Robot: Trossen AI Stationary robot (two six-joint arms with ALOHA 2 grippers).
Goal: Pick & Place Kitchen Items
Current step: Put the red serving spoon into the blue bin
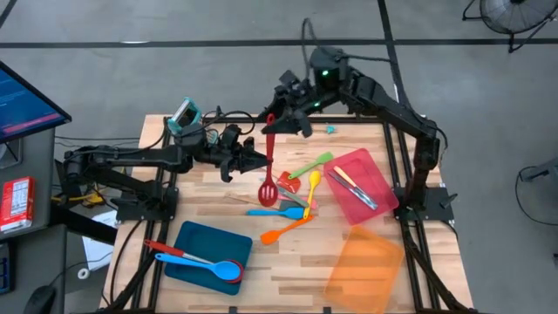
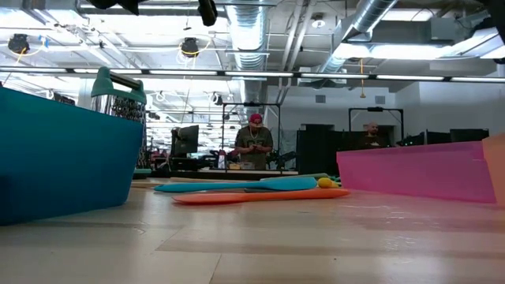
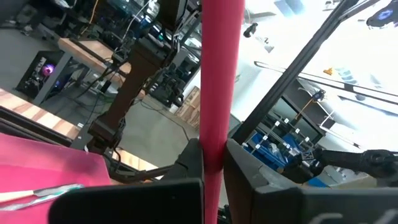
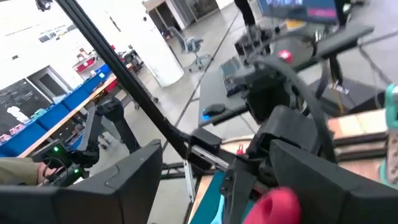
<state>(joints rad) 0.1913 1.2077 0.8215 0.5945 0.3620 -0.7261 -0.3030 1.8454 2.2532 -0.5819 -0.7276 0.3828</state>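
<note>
Left gripper [image 1: 258, 160] is clamping shut on the handle of a red slotted turner with a long slim handle [image 1: 268, 166], gripping it partway along; the turner's long axis is running from the table's far edge toward the near side in the high view, handle end pointing away toward the right arm, slotted head [image 1: 268, 189] pointing toward the pile of utensils at mid-table; in the left wrist view the red handle [image 3: 217, 81] is passing straight between the dark fingers [image 3: 249, 180]; right gripper [image 1: 281, 111] is sitting at the handle's far tip with fingers spread apart, not pinching it; the handle's rounded red end [image 4: 278, 204] is showing just ahead of that arm's own fingers in the right wrist view; other kitchen items are lying loose near the turner's head: a green spatula [image 1: 312, 165], a yellow spoon [image 1: 313, 186], a blue spatula [image 1: 266, 212], an orange spoon [image 1: 286, 228], all angled differently; a flat red tray [image 1: 377, 171] is holding two slim utensils; a flat blue tray [image 1: 193, 239] is holding a blue spoon and a red one; a flat orange tray [image 1: 366, 269] is lying at the near right; a metal box grater with teal handle [image 1: 185, 116] is standing by the left arm.
</note>
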